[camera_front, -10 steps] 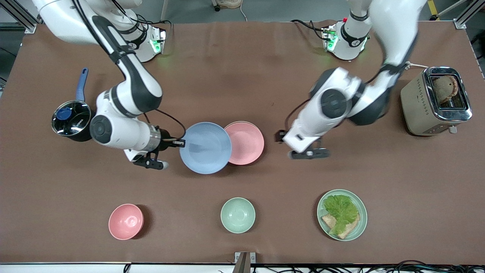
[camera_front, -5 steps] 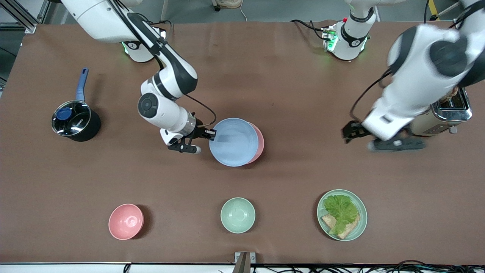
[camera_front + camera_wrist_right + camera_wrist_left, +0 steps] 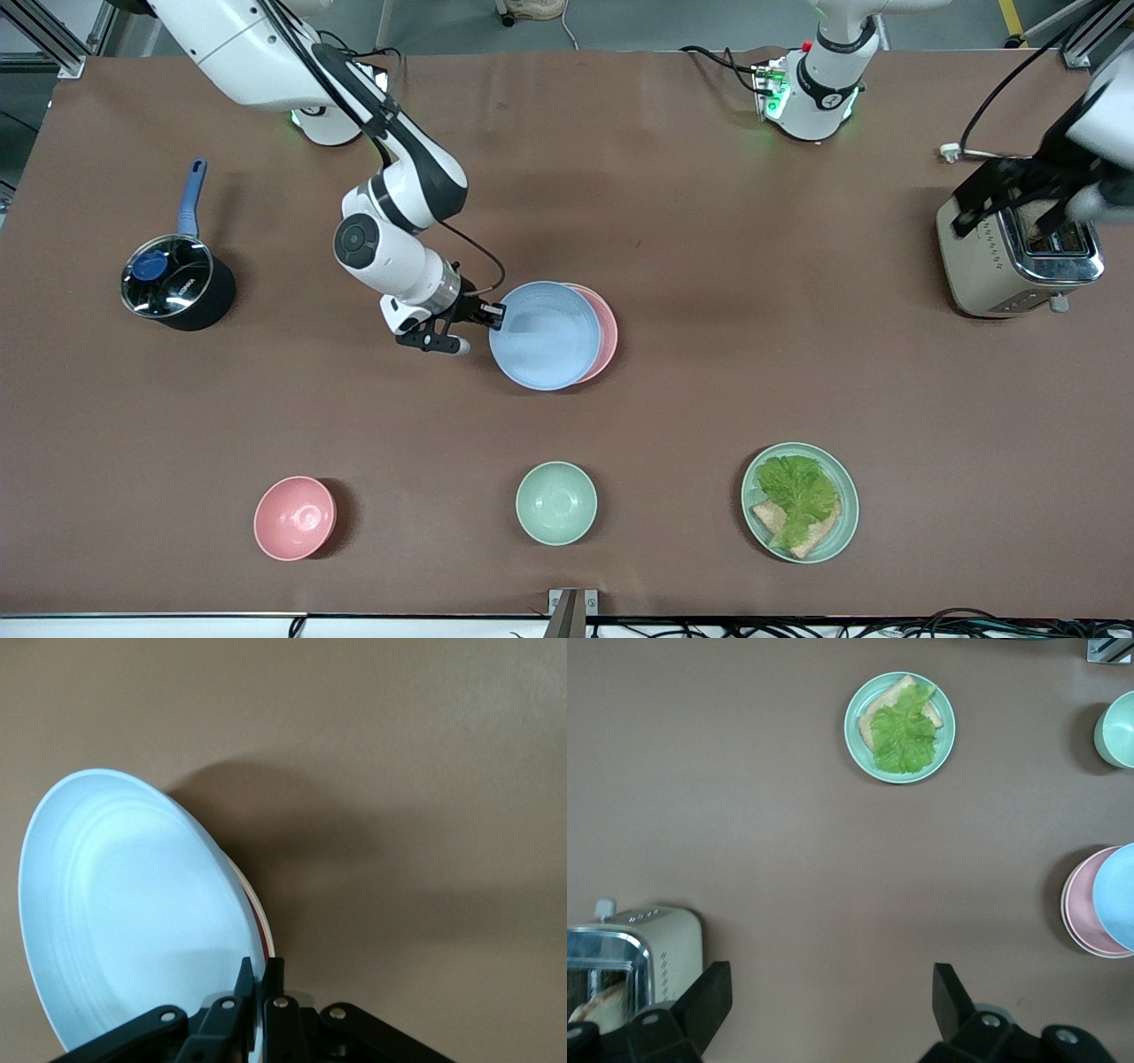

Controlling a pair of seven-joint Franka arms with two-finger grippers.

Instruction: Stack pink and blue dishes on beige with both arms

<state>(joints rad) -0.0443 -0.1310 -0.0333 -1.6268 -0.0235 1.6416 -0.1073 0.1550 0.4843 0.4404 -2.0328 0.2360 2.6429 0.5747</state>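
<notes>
- My right gripper (image 3: 490, 312) is clamped on the blue dish's (image 3: 545, 335) rim; in the last second I have carried it over the pink dish (image 3: 604, 330) and lowered it. It now covers nearly all the pink, so release looks close.
- The beige plate is hidden, presumably under the pink.
- My left gripper (image 3: 1028, 199), fingers apart, has swung away to over the toaster (image 3: 1010, 266); that arm's share looks done.

Brown counter (image 3: 709, 390) bearing saucepan (image 3: 175, 283), toaster (image 3: 1014, 244), pink bowl (image 3: 294, 517), green bowl (image 3: 555, 502), lettuce plate (image 3: 800, 501), and pink plate (image 3: 604, 330) beneath the blue.
</notes>
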